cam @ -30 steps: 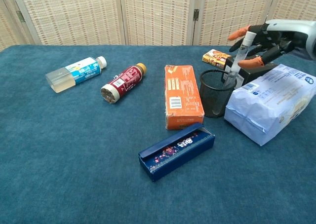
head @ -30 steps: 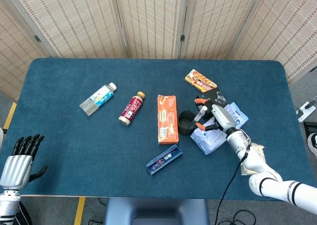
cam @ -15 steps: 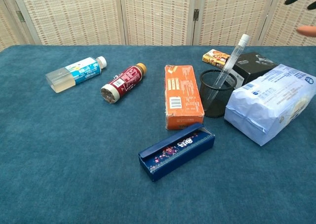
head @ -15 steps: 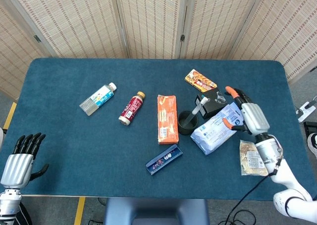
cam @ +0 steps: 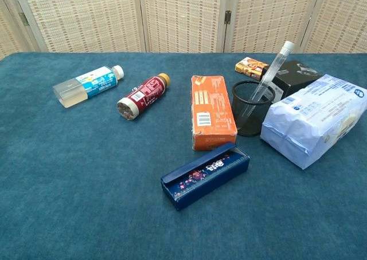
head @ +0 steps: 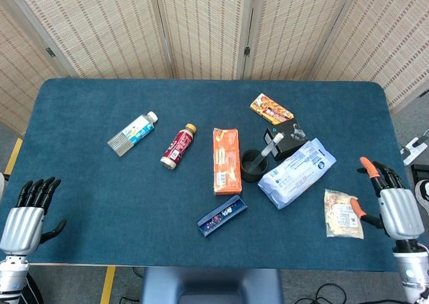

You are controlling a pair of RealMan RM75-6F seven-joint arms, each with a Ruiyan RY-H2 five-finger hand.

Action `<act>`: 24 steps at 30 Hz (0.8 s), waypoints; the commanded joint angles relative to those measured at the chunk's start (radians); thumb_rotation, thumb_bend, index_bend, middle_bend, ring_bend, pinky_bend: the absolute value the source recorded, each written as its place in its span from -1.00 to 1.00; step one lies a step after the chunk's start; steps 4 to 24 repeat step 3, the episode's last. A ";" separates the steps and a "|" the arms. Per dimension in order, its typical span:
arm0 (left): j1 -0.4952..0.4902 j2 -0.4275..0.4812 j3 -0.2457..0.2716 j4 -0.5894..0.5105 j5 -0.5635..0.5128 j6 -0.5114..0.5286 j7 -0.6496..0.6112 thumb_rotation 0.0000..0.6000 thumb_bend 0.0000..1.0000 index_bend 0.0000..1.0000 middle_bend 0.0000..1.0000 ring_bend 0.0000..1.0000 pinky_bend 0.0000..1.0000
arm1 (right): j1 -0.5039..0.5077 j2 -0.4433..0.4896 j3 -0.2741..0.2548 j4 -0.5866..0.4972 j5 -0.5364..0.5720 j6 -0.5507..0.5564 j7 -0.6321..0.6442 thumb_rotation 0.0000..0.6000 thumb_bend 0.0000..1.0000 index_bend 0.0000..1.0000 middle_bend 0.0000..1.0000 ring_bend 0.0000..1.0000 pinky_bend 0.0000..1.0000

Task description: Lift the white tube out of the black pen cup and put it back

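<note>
The white tube [cam: 273,69] stood slanted in the black pen cup [cam: 250,115], its lower end down inside the mesh and its capped top leaning up and away over the rim toward the black box [cam: 295,77] behind. That lean looked like the resting pose of a thin thing in a wide cup: the rim propped it and nothing gripped it. The cup sat upright on the worktop [head: 100,190], close between the orange carton [cam: 211,111] and the pale blue bag [cam: 315,118], so any reach to it would have to come from above. Neither hand was near. The right hand [head: 391,202] hovered at the near right corner of the worktop, well apart from the cup, with the bag and a small snack packet [head: 342,213] lying between; its fingers were spread and it held nothing. The left hand [head: 27,213] was at the near left edge, likewise empty with fingers apart, farther still from the tube. With the tube seated in the cup and both hands clear, the task appeared finished.
</note>
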 commanded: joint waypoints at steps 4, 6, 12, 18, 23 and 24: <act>0.001 0.003 0.001 -0.007 0.014 0.013 0.004 1.00 -0.43 -0.76 -0.76 -0.80 -0.83 | -0.059 -0.014 -0.031 0.018 -0.048 0.069 0.003 1.00 -0.37 -0.87 -0.52 -0.82 -0.73; 0.001 0.003 0.001 -0.007 0.014 0.013 0.004 1.00 -0.43 -0.76 -0.76 -0.80 -0.83 | -0.059 -0.014 -0.031 0.018 -0.048 0.069 0.003 1.00 -0.37 -0.87 -0.52 -0.82 -0.73; 0.001 0.003 0.001 -0.007 0.014 0.013 0.004 1.00 -0.43 -0.76 -0.76 -0.80 -0.83 | -0.059 -0.014 -0.031 0.018 -0.048 0.069 0.003 1.00 -0.37 -0.87 -0.52 -0.82 -0.73; 0.001 0.003 0.001 -0.007 0.014 0.013 0.004 1.00 -0.43 -0.76 -0.76 -0.80 -0.83 | -0.059 -0.014 -0.031 0.018 -0.048 0.069 0.003 1.00 -0.37 -0.87 -0.52 -0.82 -0.73; 0.001 0.003 0.001 -0.007 0.014 0.013 0.004 1.00 -0.43 -0.76 -0.76 -0.80 -0.83 | -0.059 -0.014 -0.031 0.018 -0.048 0.069 0.003 1.00 -0.37 -0.87 -0.52 -0.82 -0.73; 0.001 0.003 0.001 -0.007 0.014 0.013 0.004 1.00 -0.43 -0.76 -0.76 -0.80 -0.83 | -0.059 -0.014 -0.031 0.018 -0.048 0.069 0.003 1.00 -0.37 -0.87 -0.52 -0.82 -0.73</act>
